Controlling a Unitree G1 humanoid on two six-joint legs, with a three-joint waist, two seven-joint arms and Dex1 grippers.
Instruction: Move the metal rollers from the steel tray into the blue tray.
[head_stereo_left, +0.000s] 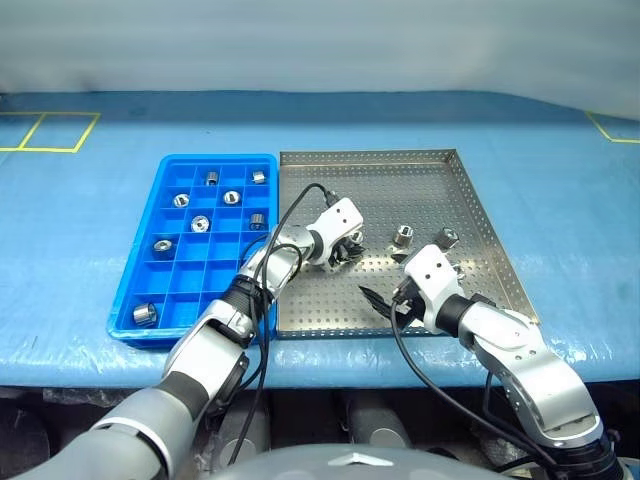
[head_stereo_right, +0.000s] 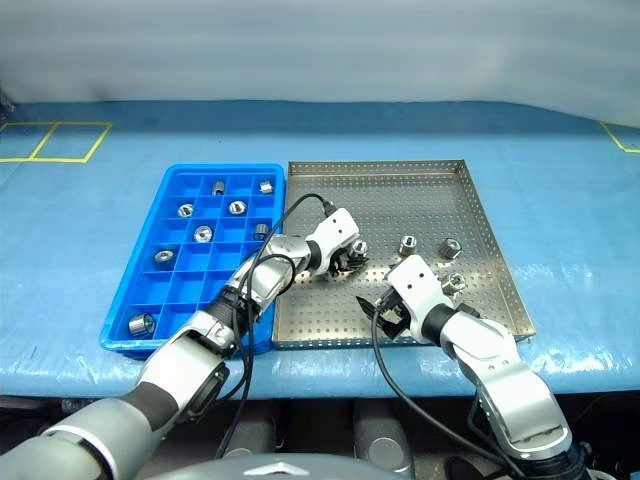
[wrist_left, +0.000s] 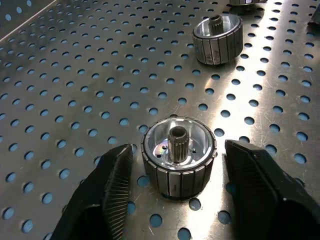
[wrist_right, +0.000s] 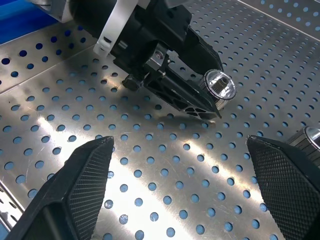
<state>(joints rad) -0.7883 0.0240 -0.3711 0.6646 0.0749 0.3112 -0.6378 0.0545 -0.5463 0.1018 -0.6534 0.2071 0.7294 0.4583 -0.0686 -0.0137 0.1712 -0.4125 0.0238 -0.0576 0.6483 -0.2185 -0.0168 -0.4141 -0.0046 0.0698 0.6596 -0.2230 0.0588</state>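
A blue-covered counter (head_stereo_left: 560, 200) carried two trays side by side, touching along one long edge. The steel tray (head_stereo_left: 420, 165), the larger, lay to the right; the blue tray (head_stereo_left: 150, 215), narrower and split into small square pockets, lay to the left.

The left gripper (wrist_left: 175, 192) reached across into the middle of the steel tray, pointing down at its holed floor. Its jaws stood partly open, one on each side of a roller (wrist_left: 179, 155), with a gap showing on both sides, so nothing was gripped yet. The right gripper (wrist_right: 180, 192) hovered low over the near part of the steel tray, its jaws spread wide and empty.

The rollers were the smallest things there. Eight sat in separate pockets of the blue tray, one of them (head_stereo_left: 146, 314) near the front corner. Others were left on the steel tray: the one between the left jaws, another (wrist_left: 218, 39) just beyond it, and a few more toward the right side (head_stereo_left: 446, 237).

Each roller looked like a hollow cup of polished metal: stiff, not fragile, probably heavy for its size, and slick. Standing on its flat end it should stay put, though on its side it would roll. The ribbed outer wall seemed the best place to pinch, low and square across the middle, so it would not squirt out.
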